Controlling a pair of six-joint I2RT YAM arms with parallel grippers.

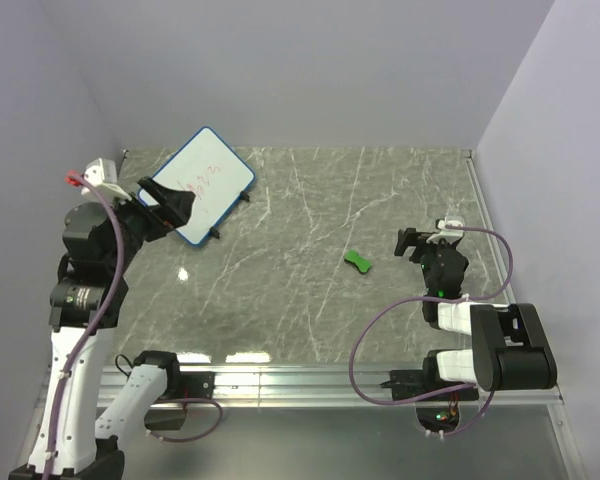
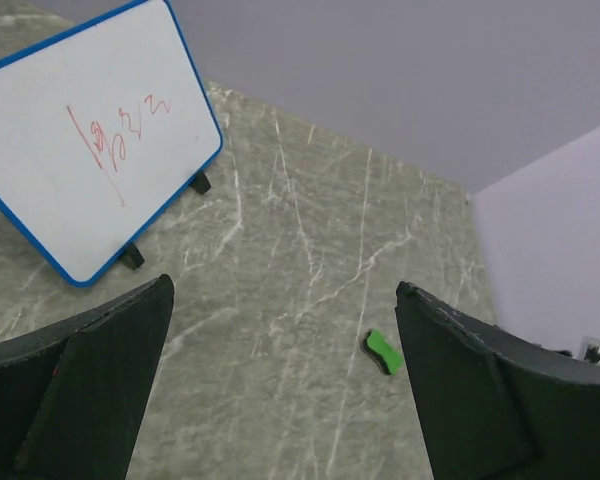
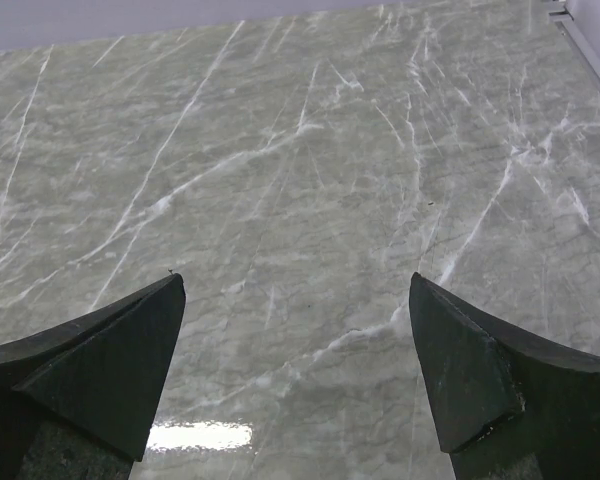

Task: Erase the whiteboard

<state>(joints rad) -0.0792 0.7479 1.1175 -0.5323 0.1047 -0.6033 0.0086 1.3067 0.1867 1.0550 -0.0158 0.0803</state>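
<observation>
Whiteboard (image 1: 205,180): I see it at the far left corner of the table (image 1: 310,200), turned at an angle to the table edges, with its blue frame whole on every side that shows. From these views I cannot tell how steeply it leans.
Scribbles (image 2: 110,140): red marks run across the middle of the white face, a long slanting stroke with smaller squiggles beside it.
Feet (image 2: 198,183): two small black ones stick out from the board's edge toward the middle of the table and rest on the marble.
Eraser (image 1: 358,262): the small green bow shape lies flat on the table, well apart from the board, between the two arms and nearer the right one.
Left gripper (image 1: 168,208): my overhead view puts it over the board's near left corner. On the left wrist camera its jaws stand wide apart with nothing between them, and the board is ahead and to the left, not touched.
Right gripper (image 1: 408,243): it is low over the right half of the table, pointing toward the far edge of the table, clear of the eraser. On its wrist camera I see the jaws spread wide and only bare marble between them.
</observation>
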